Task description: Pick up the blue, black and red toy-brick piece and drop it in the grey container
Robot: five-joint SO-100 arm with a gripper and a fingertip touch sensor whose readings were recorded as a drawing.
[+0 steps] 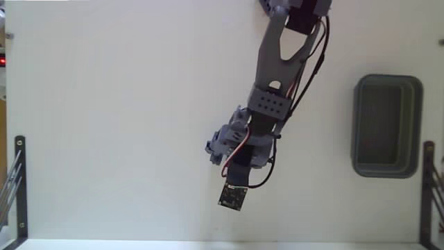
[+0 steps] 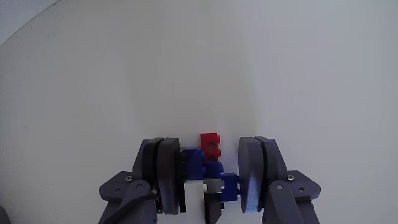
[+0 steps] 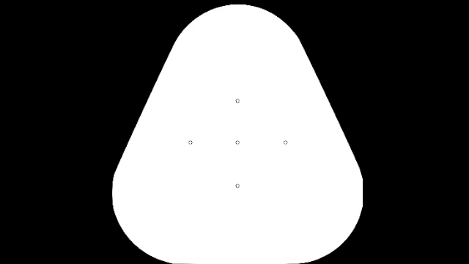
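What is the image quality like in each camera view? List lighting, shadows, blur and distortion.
Fixed view: bright, even light washes out the white table; soft focus; hardly any shadow around the dark grey rectangular plastic tray. Wrist view: soft diffuse light; the two-finger gripper and the small blue, red, white and black toy-brick cluster look fairly sharp; the table's edge looks curved top left.

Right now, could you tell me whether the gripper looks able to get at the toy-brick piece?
Probably yes: in the wrist view the toy-brick piece already sits between the fingers of the gripper, with nothing else between them. Whether the fingers are pressing on it is unclear.
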